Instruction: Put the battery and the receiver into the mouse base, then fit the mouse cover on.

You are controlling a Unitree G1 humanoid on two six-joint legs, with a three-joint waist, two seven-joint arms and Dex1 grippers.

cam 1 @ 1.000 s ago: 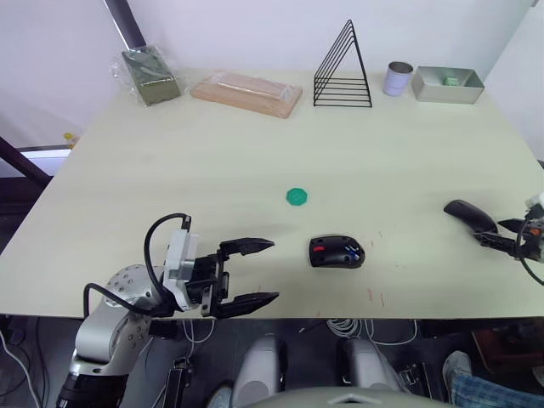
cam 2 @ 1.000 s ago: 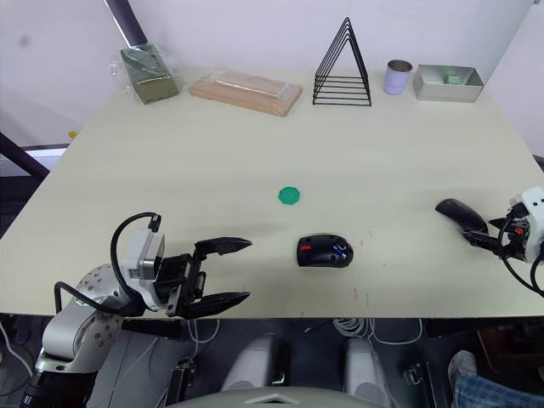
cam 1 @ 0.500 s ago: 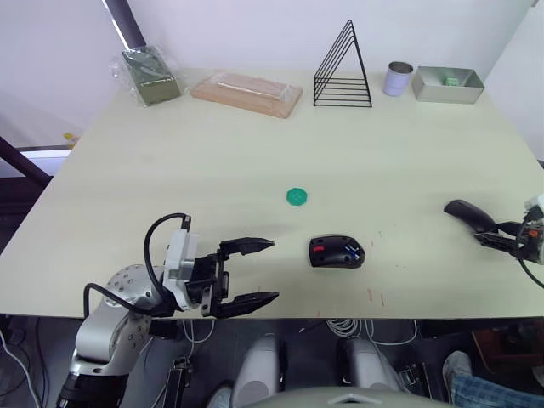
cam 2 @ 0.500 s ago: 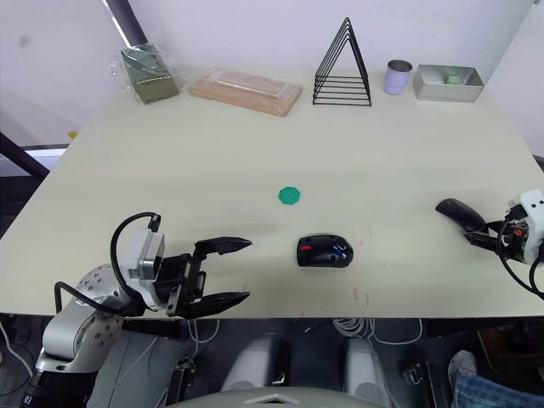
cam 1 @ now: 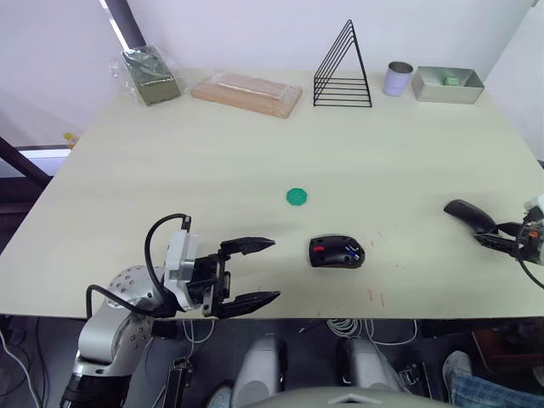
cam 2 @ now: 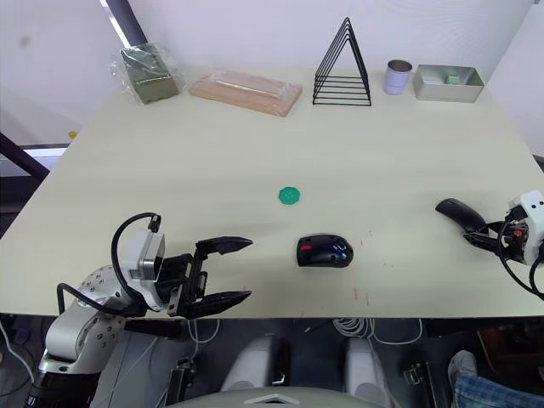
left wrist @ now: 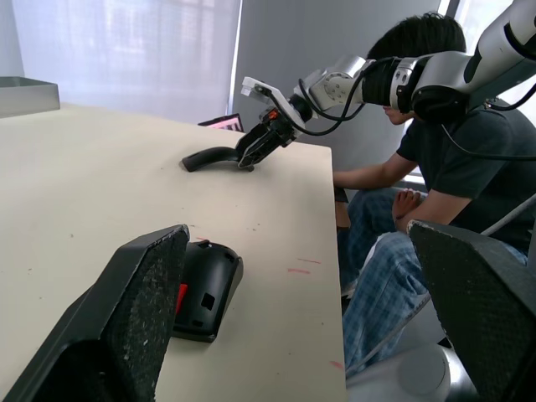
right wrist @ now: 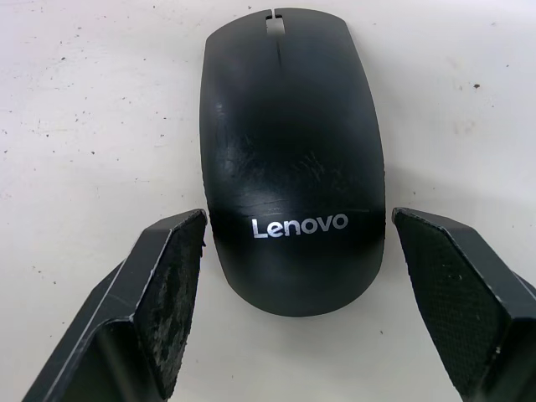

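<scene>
Surface: pale wooden table [cam 1: 255,153] with a white wall behind; a wire rack [cam 1: 343,70], a metal cup [cam 1: 397,78] and a metal tray [cam 1: 447,84] line its far edge toward 1 o'clock.
Mouse base: the mouse base [cam 1: 337,252] lies near the front edge at about 6 o'clock, red patch showing, with a blue glint inside that may be the battery; the receiver cannot be made out.
Mouse cover: the mouse cover [cam 1: 470,215] rests flat on the table at 3 o'clock, well apart from the base.
Right gripper: the right gripper [right wrist: 289,276] has its fingers partly closed on either side of the cover's rear end, at its edges.
Left gripper: the left gripper [cam 1: 253,271] hovers at 7 o'clock beside the base, fingers apart and empty.
Other: a green disc [cam 1: 297,196] lies near mid-table; a seated person [left wrist: 435,159] is beyond the table's right edge.
Progress: the loading looks at least partly done; the cover remains to be grasped, carried over and fitted.
</scene>
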